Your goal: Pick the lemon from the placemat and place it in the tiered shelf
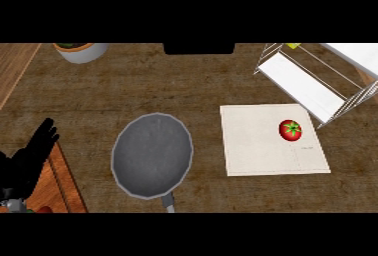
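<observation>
Nearest, at the lower left edge, the left hand rests with its black fingers straight and pointing up, holding nothing. It lies over a wooden board at that corner. Just to its right, a grey round pan sits on the brown worktop, its short handle pointing toward the lower edge. Further right lies a pale rectangular placemat. A red fruit with a green stalk, looking more like a tomato than a lemon, sits on the mat's far right part, apart from the hand. Beyond the mat's far right corner stands the white wire tiered shelf, set at an angle. Along the far edge are a pale pot at the left and a black object in the middle.
</observation>
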